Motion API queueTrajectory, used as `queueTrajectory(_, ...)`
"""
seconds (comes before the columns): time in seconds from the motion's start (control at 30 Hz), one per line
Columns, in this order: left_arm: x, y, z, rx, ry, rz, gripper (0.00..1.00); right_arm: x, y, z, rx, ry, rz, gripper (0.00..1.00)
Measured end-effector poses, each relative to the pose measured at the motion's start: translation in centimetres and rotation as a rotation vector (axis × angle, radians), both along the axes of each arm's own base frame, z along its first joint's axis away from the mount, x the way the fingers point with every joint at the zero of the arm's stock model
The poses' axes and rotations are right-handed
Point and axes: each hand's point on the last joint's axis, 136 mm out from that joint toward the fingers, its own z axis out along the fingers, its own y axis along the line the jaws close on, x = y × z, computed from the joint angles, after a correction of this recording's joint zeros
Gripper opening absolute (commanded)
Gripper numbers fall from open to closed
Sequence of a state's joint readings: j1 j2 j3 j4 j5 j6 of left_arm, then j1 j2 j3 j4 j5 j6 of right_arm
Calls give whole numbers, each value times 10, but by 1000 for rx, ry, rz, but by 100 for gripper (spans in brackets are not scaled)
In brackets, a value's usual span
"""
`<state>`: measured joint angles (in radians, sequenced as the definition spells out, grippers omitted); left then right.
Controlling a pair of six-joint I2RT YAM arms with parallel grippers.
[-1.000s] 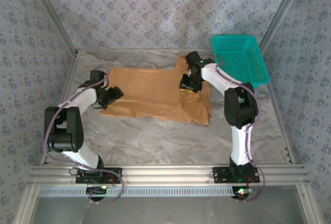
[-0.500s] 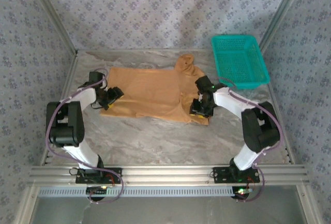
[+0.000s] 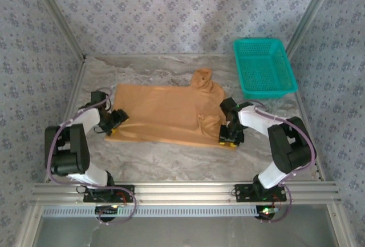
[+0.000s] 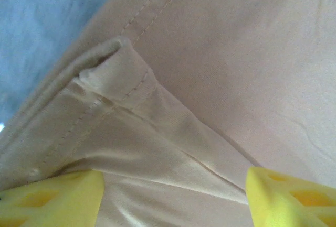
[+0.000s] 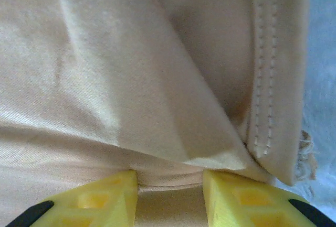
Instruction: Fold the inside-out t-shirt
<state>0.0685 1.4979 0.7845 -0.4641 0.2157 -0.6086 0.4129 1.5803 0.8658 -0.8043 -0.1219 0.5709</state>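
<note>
Shirt (image 3: 165, 116) lies mid-bench, spread mostly flat, long side running left-right. One part is bunched up at its far right edge, and there is a small wrinkle near the right end. Stitched hems show in both wrist views.

Left claw (image 3: 118, 118) is low at the shirt's left end, by the near-left corner. In the left wrist view its yellow fingers (image 4: 47, 201) stand wide apart with cloth (image 4: 236, 54) lying slack between them. A folded hem corner sits just ahead. Left claw (image 4: 173, 195) is wide open, gripping nothing.

Right claw (image 3: 228, 138) is at the shirt's near-right corner, down on the bench (image 3: 171, 158). In the right wrist view the fingers (image 5: 247, 201) are close together and a fold of cloth (image 5: 94, 69) runs into the narrow gap. Right claw (image 5: 169, 195) is mostly closed, not gripping that fold. The double-stitched hem is just right of the gap, with bare bench past it.

Teal basket (image 3: 264, 67) is at the far right corner, well apart from the shirt.
</note>
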Motion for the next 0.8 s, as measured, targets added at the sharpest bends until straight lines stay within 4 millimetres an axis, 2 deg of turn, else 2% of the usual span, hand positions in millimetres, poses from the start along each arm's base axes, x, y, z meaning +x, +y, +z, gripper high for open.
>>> queueTrajectory(0.07,-15,-3,5,20,20,-15,73,-9,-6,3,-27,22,11,40)
queueTrajectory(0.17,-20,-6,26,42,-20,-35,73,-12,-9,22,-50,15,32,45)
queueTrajectory(0.2,-17,-6,35,51,-44,-40,72,-6,-6,33,-47,-8,41,55)
queueTrajectory(0.27,-6,-6,56,62,-101,-46,70,20,6,64,-14,-107,55,63)
queueTrajectory(0.4,37,-2,96,78,-209,-33,63,96,38,143,83,-401,69,63)
queueTrajectory(0.5,81,8,112,85,-255,-7,56,153,50,176,119,-545,34,59)
queueTrajectory(0.57,108,16,112,89,-258,10,51,192,54,179,122,-589,0,54)
queueTrajectory(0.63,135,22,106,93,-255,17,50,234,55,169,121,-604,-46,51)
queueTrajectory(0.7,157,28,94,95,-239,21,50,271,54,149,117,-598,-91,50)
queueTrajectory(0.8,176,31,79,101,-215,17,50,313,48,112,113,-568,-157,49)
